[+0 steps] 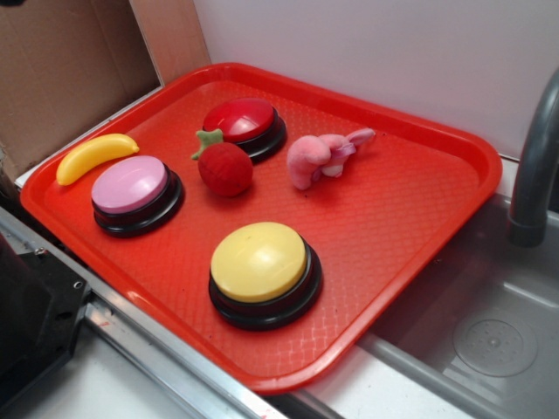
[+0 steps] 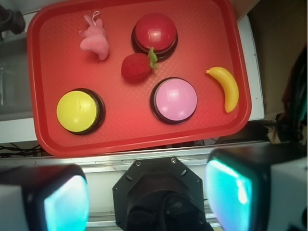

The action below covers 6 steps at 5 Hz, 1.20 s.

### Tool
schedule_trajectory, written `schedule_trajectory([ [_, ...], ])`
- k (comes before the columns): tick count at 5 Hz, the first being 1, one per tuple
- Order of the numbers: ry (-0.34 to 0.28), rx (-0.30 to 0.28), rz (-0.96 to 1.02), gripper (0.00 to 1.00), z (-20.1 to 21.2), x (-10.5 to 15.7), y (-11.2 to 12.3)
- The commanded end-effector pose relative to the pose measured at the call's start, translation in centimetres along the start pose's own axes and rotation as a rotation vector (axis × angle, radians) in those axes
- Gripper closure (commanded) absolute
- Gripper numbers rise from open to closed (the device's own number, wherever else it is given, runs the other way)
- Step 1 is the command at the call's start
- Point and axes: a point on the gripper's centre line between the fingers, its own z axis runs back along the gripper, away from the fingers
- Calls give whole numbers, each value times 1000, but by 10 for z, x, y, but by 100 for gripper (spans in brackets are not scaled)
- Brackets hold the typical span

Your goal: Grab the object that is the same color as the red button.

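The fuzzy red plush fruit (image 1: 225,168) with a green leafy stem lies on the red tray (image 1: 410,227), just in front of the glossy red dome button (image 1: 244,125). In the wrist view the fruit (image 2: 135,67) sits below the red button (image 2: 155,32). My gripper (image 2: 150,195) is open and empty. Its teal pads (image 2: 226,195) stand wide apart at the bottom of the wrist view, high above the robot base and outside the tray's near edge. The gripper does not show in the exterior view.
On the tray are a pink button (image 1: 135,192), a yellow button (image 1: 264,272), a pink plush toy (image 1: 323,154) and a yellow banana (image 1: 94,155). A sink with a grey faucet (image 1: 534,166) lies right of the tray. Cardboard (image 1: 61,70) stands at the back left.
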Motion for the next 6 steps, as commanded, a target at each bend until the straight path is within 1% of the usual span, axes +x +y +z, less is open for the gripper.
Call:
schedule_trajectory([
  [1,0,0,0,0,0,0,0],
  [2,-20,-14,199,0,-12,8,1],
  [3,-79,-31,448,0,-27,18,-1],
  [4,-146,-118,701,0,-49,38,4],
  [5,-157,-84,950,0,-74,63,7],
  [6,-99,-68,1211,0,-126,95,7],
])
